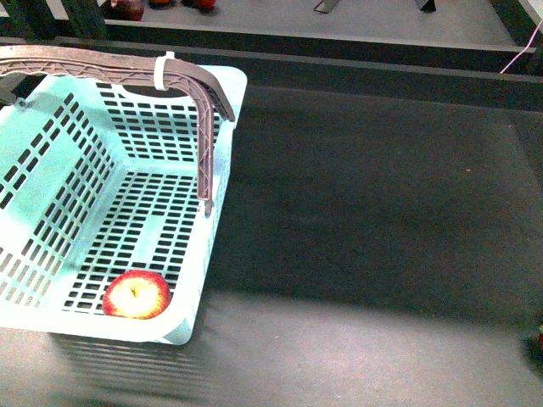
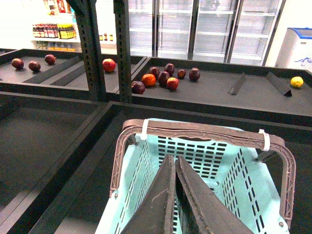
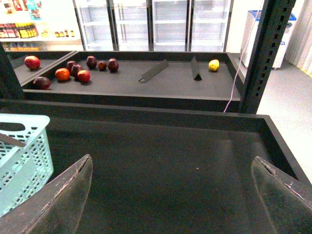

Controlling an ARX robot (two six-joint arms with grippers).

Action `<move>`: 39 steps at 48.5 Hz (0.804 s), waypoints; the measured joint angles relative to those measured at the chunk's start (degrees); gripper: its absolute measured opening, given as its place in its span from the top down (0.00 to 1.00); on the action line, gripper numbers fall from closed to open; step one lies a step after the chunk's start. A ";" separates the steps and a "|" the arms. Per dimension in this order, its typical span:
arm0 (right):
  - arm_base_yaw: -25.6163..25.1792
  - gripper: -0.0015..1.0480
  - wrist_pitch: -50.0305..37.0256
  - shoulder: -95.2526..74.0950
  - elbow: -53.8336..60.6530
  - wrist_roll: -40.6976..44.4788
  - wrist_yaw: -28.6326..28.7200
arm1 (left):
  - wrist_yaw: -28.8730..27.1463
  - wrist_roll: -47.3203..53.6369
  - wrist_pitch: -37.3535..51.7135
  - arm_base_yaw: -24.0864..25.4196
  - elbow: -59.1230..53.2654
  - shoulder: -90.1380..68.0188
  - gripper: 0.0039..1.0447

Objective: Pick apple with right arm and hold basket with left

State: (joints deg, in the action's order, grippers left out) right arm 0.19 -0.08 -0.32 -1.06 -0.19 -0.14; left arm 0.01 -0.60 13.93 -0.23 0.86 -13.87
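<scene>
The apple [image 1: 137,294] lies inside the basket [image 1: 222,85], in its near corner. The left gripper [image 2: 174,163], jaws pressed together on nothing visible, hovers over the basket; the right gripper [image 3: 170,195] gapes wide, empty, beside it. The placing looks done, with only a steady hold left.

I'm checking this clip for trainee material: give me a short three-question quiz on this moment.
1. True or false: the apple lies inside the basket.
2. Which gripper is wide open? A) left gripper B) right gripper
3. Fill in: a white tie wraps the basket's ______.

Key: 1 true, it sits on the basket floor near the front corner. 2 B; the left one's fingers are nearly together above the basket. 3 handle.
</scene>
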 joint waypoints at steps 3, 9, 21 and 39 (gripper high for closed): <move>0.00 0.08 0.00 0.00 0.00 0.00 0.00 | 0.00 -0.02 -0.94 0.00 0.00 0.96 0.97; 0.00 0.08 0.00 0.00 0.00 0.00 0.00 | 0.00 0.00 -2.32 0.00 0.00 2.32 0.97; 0.00 0.08 0.00 0.00 0.00 0.00 0.00 | -0.02 0.00 -13.38 0.02 0.02 12.31 0.97; 0.00 0.08 0.00 0.00 0.00 0.00 0.00 | -0.02 0.00 -13.86 0.02 0.02 13.51 0.97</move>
State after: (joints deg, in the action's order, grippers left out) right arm 0.19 -0.08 -0.32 -1.06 -0.19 -0.14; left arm -0.01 -0.60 0.08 -0.21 0.89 -0.36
